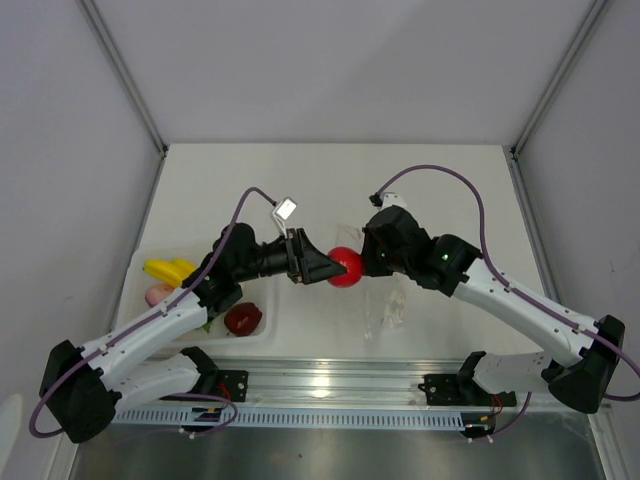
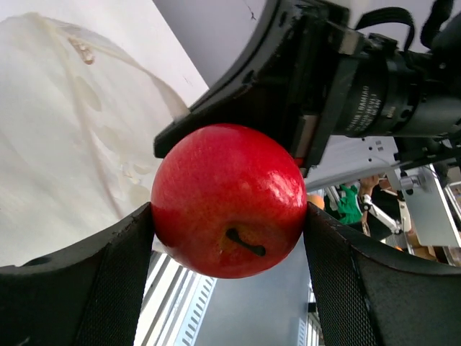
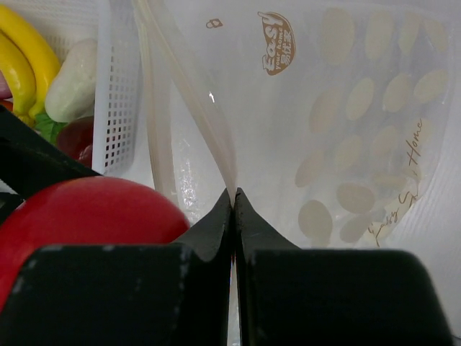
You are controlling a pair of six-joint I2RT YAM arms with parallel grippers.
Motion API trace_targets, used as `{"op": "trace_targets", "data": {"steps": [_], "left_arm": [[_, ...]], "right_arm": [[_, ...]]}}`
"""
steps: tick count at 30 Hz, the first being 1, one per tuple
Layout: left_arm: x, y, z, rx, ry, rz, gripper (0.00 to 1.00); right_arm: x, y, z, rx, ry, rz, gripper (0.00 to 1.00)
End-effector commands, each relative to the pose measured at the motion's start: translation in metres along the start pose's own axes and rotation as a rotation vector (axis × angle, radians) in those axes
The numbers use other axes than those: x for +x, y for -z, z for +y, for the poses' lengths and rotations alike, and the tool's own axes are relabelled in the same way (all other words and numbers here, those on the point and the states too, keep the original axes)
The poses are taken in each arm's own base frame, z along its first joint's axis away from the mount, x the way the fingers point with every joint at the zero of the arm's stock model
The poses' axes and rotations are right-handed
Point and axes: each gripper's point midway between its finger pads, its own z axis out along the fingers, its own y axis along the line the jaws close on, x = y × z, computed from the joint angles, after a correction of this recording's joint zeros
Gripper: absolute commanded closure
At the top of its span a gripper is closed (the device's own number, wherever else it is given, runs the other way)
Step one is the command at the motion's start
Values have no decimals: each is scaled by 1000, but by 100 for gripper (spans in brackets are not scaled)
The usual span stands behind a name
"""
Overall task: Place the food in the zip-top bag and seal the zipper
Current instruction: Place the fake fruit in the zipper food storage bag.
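We clamp the glossy red toy apple (image 1: 347, 266) in the left pincer (image 2: 229, 216). The right pincer (image 3: 233, 202), pressed together, pinches the lip of the clear crinkly zip-top bag (image 3: 346, 144). We judge its mouth lies just right of the apple.

A white table (image 1: 330, 185) was seen. A shallow white tray (image 1: 270, 330) was set on its left side, and the clear zip-top bag (image 1: 386, 310) was seen to the tray's right.

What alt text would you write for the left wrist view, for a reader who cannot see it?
The left end effector grips a shiny red apple between its two black fingers. The black right arm is close behind it, and the crinkly clear zip-top bag fills the left side.
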Motion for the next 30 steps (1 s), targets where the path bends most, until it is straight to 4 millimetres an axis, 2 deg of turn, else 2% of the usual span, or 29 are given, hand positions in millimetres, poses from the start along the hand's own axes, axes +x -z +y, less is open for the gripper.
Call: {"op": "trace_targets", "data": {"steps": [1,5,9,13,14,15,17,19,20,22,24,25,28,30], "left_arm": [[-6,-9,-4,16,-7,-22,99],[4,-15,23,-124,33,11,99],[9,-9,45,-249,42,15,99],[10,-6,58,-336,39,21,99],[16,-6,63,-360,36,43,99],[11,-7,61,-366,27,35,99],[14,-9,57,-360,6,53,99],[15,-12,51,-343,-3,67,91],[17,-13,50,-335,-7,74,81],[16,-15,47,-321,-12,79,75],[17,-15,46,-317,-13,82,65],[16,-14,45,-316,-17,80,50],[15,-12,38,-287,-35,73,20],[11,-10,29,-257,-58,63,5]], "right_arm": [[-14,14,18,-100,-51,-41,100],[-19,20,20,-120,-68,-57,100],[-25,26,16,-118,-84,-80,100],[-26,27,20,-147,-97,-79,100],[-26,28,21,-151,-98,-78,100],[-26,27,21,-151,-99,-80,100],[-25,26,22,-158,-99,-74,100],[-22,22,22,-156,-96,-62,100],[-21,21,22,-155,-97,-58,100],[-19,19,21,-157,-97,-53,100],[-18,18,22,-166,-97,-52,100],[-17,18,22,-167,-95,-49,100],[-14,17,21,-171,-90,-40,100],[-14,16,21,-179,-96,-38,100]]}}
